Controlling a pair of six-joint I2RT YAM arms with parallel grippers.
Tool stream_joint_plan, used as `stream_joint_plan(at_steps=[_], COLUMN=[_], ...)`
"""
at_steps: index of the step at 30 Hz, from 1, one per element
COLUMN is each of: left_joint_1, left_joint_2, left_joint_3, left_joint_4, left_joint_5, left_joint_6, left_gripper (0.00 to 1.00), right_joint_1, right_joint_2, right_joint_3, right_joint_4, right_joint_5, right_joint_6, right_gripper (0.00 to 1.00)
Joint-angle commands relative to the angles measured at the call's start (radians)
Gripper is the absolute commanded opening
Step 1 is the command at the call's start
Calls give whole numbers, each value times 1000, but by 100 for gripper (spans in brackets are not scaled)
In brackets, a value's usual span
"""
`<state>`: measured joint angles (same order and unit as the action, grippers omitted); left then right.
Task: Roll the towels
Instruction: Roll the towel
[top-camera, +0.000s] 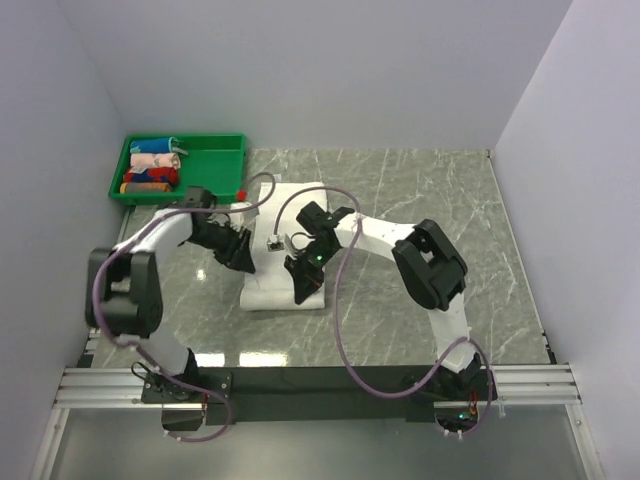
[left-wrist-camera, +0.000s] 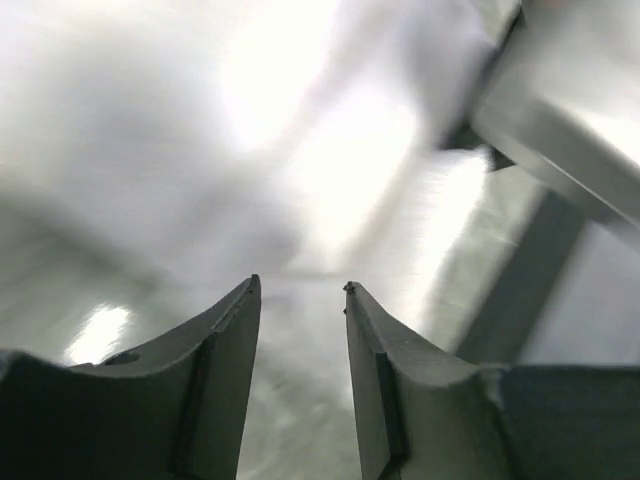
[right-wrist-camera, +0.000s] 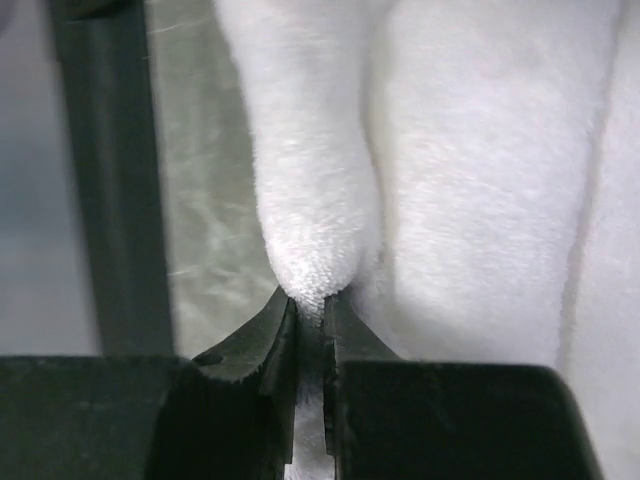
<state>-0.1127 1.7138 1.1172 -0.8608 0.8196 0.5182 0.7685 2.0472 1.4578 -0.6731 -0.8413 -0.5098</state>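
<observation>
1. Now the towel (top-camera: 262, 292) is lying in the middle of the table (top-camera: 420, 200), between the 2 arms.
2. The left gripper (left-wrist-camera: 298, 290) is pointing at the towel's left edge. Its fingers are standing apart, holding nothing.
3. The right gripper (right-wrist-camera: 308, 300) is pinching a fold of the towel, with its fingers squeezing tight on it.
4. A green tray (top-camera: 235, 150) is sitting at the far left, holding small rolled cloths (top-camera: 155, 165).
</observation>
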Motion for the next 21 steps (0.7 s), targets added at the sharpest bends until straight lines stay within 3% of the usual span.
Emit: stream_joint_plan(at_steps=[1, 4, 9, 12, 16, 21], left_joint_1=[44, 42, -2, -96, -342, -562], left_joint_2=[-201, -434, -678, -805, -916, -938], left_joint_3=[-86, -186, -328, -424, -545, -646], left_joint_4=[184, 235, 253, 270, 365, 503], left_joint_5=[-108, -155, -209, -243, -402, -603], left_joint_6=[0, 46, 173, 258, 286, 273], left_gripper=[46, 50, 62, 68, 69, 70], right_joint_1=[-18, -44, -69, -74, -78, -92], right_joint_2=[122, 191, 269, 309, 366, 465], right_joint_3=[53, 105, 159, 183, 225, 318], right_joint_4=[-304, -345, -379, -381, -391, -476], right_joint_5=[-177, -246, -318, -338, -363, -415], right_joint_6=[39, 57, 74, 96, 129, 75], right_gripper=[0, 0, 0, 0, 0, 0])
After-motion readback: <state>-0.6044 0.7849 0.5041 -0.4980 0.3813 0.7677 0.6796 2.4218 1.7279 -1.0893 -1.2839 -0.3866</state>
